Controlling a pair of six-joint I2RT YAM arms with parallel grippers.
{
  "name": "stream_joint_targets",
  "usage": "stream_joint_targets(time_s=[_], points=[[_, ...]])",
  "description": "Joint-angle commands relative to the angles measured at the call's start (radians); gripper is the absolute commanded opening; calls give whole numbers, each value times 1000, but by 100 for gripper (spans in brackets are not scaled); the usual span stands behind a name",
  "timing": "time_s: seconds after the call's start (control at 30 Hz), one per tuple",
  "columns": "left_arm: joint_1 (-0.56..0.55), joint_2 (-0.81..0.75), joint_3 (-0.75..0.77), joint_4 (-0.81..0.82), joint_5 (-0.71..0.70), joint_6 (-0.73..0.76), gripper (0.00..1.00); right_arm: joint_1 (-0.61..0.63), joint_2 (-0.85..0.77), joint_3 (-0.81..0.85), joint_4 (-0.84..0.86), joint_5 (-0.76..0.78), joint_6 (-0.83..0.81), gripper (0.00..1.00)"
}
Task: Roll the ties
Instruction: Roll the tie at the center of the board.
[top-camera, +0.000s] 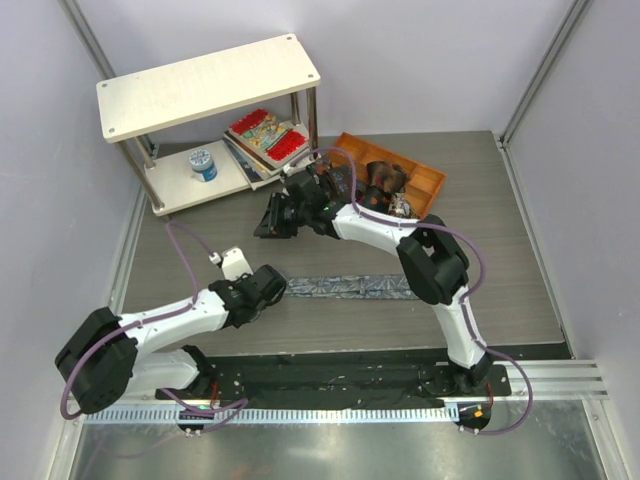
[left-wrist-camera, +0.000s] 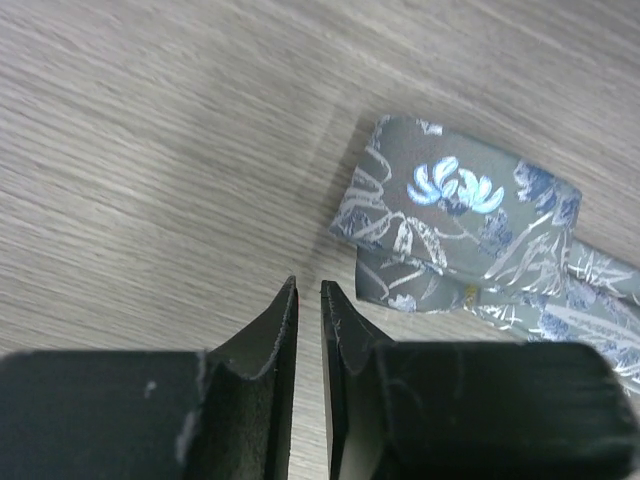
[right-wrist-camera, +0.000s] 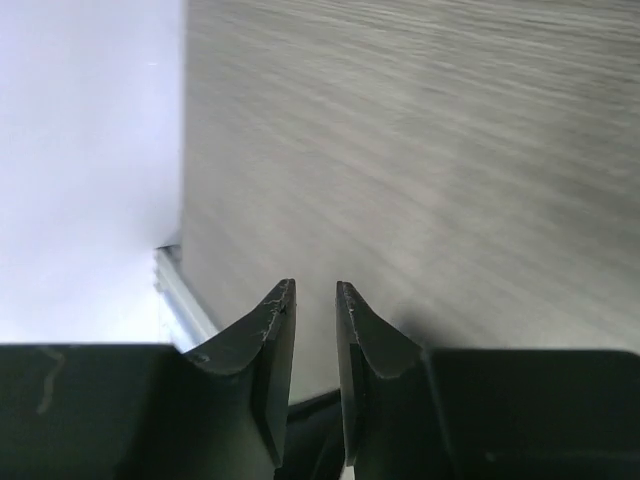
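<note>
— Where do we stand with our left gripper (left-wrist-camera: 308, 290)?

— Its jaws are all but together, with a thin slit between them and nothing in it. The tips hang over bare table (left-wrist-camera: 150, 150).

— And the tie (left-wrist-camera: 455, 235)?

— Just ahead of those tips and off to their right, near but apart. The end facing us is doubled over on itself, a first fold rather than a roll. From there the strip runs on rightward, so its long axis crosses in front of the gripper rather than pointing away from it.

— What about our right gripper (right-wrist-camera: 313, 290)?

— Its jaws are close together too, and empty. Its own camera shows only tabletop and wall. From above it sits well beyond the strip, over toward the shelf.

— So the left one is nearer?

— We judge so. The folded end lies near its fingertips, and rolling would travel along the strip to the right. The dark rolls (top-camera: 385, 180) sit in the orange tray (top-camera: 430, 182), far off.
</note>
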Motion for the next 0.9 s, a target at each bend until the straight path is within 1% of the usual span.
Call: stream_joint_targets(time_s=[0.0,0.2,0.33,0.5,0.7,0.87], points=[[2,-15,-5,46,38,-22,14,8,107,42,-84,-35,-25,28],[3,19,7,81,9,-2,15,26,146,47,-62,-73,-16,28],[5,97,37,79,-15,15,15,36,151,27,-58,-96,-16,26],[12,143,61,76,-51,20,15,43,117,-47,-21,-119,2,24],[35,132,65,64,-75,30,15,48,60,-123,11,-122,18,23],[71,149,71,63,-75,41,15,48,37,-148,24,-124,22,22]])
